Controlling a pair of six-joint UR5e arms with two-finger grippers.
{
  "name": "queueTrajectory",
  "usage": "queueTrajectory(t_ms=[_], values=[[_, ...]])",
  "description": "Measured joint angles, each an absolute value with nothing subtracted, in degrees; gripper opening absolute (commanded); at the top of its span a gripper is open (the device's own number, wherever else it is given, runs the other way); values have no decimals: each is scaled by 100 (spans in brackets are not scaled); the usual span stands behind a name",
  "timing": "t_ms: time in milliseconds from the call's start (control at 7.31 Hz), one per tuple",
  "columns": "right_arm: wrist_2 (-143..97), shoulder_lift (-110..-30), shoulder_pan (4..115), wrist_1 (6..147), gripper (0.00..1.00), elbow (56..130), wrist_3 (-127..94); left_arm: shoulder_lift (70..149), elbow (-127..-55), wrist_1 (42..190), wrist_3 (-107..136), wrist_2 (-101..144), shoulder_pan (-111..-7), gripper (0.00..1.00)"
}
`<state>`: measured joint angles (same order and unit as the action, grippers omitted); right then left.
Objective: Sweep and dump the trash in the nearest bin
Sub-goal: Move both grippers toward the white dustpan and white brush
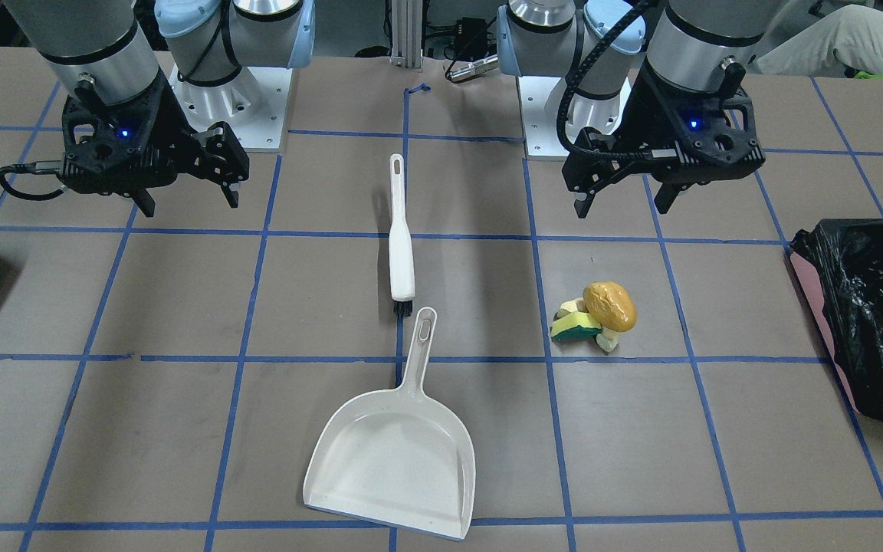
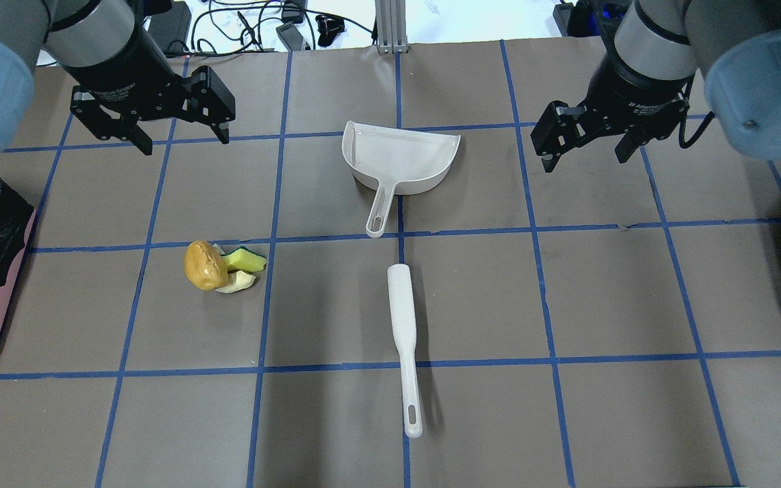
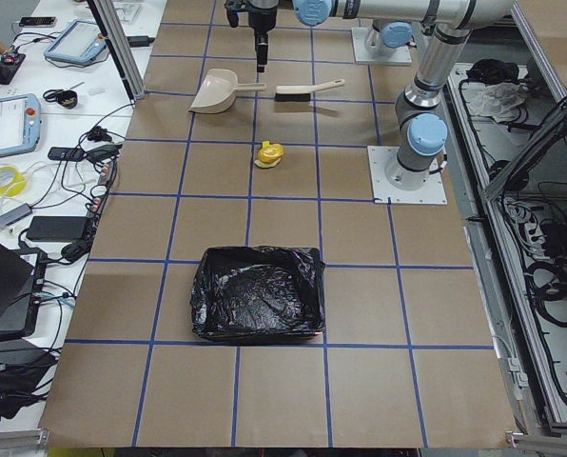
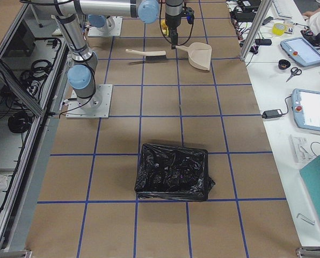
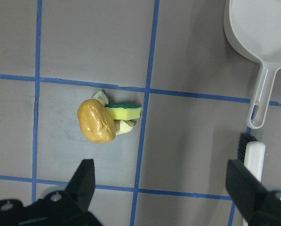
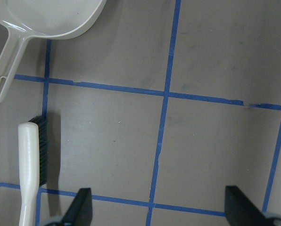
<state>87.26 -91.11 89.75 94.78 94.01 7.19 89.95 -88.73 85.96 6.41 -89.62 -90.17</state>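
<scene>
Task judged not yet begun: one trash pile (image 2: 217, 266) unswept at overhead centre-left, well apart from one black-lined bin (image 2: 7, 298) at left edge; one brush (image 2: 404, 332), one dustpan (image 2: 397, 156), both ungripped mid-frame; left gripper (image 2: 184, 143), right gripper (image 2: 585, 161) in upper corners, fingers apart, empty.

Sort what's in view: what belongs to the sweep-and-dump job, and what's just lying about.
For the job: trash, brush, dustpan, pink-sided bin on the robot's left.
Lying about: second black-bagged bin on its right, tablets on the side bench, cables beyond the table.
</scene>
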Motion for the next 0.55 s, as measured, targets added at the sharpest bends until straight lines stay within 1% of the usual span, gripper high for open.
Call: queueTrajectory(t_ms=[547], values=[[8721,-9201,8971,9450,100,9380,724,8961,-8872,8596,650,-9003,-9018,100]])
